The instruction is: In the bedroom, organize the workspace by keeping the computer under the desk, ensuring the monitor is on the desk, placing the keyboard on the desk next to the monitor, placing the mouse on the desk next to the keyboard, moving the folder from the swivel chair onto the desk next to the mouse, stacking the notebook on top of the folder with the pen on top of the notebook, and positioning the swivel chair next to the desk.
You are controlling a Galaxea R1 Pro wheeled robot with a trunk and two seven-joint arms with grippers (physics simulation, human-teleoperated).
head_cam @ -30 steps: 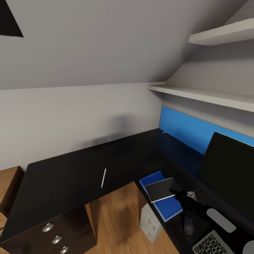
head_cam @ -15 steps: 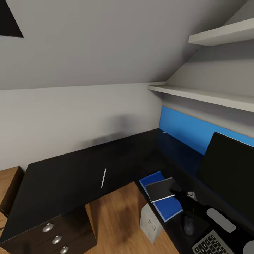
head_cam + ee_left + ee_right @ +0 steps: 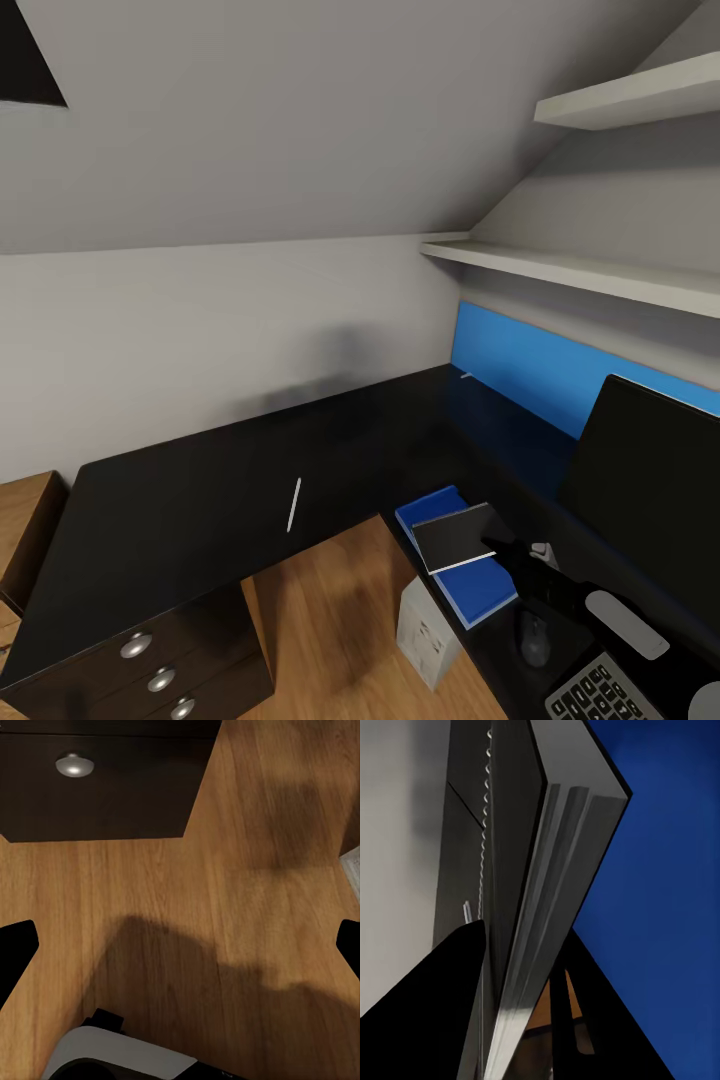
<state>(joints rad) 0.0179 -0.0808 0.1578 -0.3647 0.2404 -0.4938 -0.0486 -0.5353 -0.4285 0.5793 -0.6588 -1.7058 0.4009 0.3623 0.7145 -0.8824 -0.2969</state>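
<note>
- Up at head height, looking down, I see the desk [image 3: 200, 490] with its glossy black top running into the corner under the grey sloped wall, and the blue back panel [image 3: 530, 370] along its far side.
- Near the desk's inner corner lies the folder [image 3: 470, 585], and the notebook [image 3: 460, 535] sits over it, one end caught in my right gripper [image 3: 500, 548], whose dark arm reaches in from the lower right.
- Well apart from those, the pen [image 3: 294, 504] lies alone on the other wing of the black top.
- Beside my right arm I see the mouse [image 3: 534, 636], the keyboard [image 3: 600, 695] at the lower edge, and the monitor [image 3: 650, 470] standing behind them.
- Below the desk edge, the computer [image 3: 428, 630] stands on the wooden floor [image 3: 320, 630], and the drawer unit [image 3: 160, 670] shows its round knobs at lower left.
- From my left wrist, my left gripper [image 3: 180, 945] hangs with its fingers [image 3: 15, 945] spread wide and nothing between them, above the floor; a drawer front with one knob [image 3: 74, 766] is near.
- From my right wrist, my fingers [image 3: 427, 1005] are clenched on the notebook [image 3: 547, 885], seen edge-on with its spiral binding, and the folder's blue [image 3: 660, 885] lies behind it.
</note>
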